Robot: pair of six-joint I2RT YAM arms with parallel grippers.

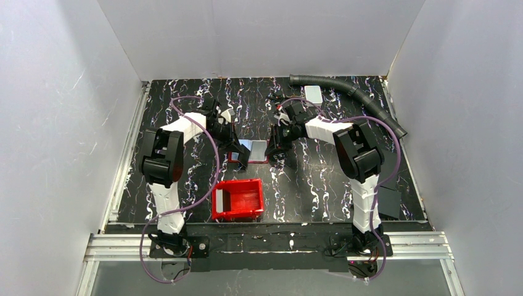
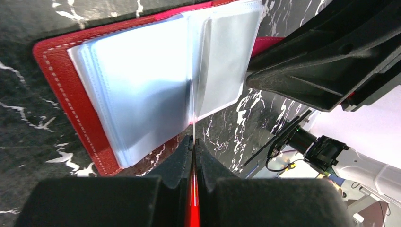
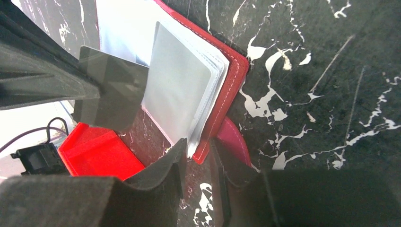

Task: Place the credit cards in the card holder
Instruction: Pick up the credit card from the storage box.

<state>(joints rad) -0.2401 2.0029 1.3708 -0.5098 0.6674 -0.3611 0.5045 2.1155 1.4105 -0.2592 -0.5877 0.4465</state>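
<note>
Lying open on the tabletop (image 1: 308, 179), the card holder (image 2: 56, 66) looks floppy, its sleeves (image 2: 142, 80) slick. My left tool (image 2: 194, 142) pinches a thin, stiff credit card (image 3: 111, 90) by its near edge, rightly; my right tool (image 3: 198, 147) straddles the holder's corner, whether gripping I cannot tell.

text: none legible | labels/nos: none | any view
</note>
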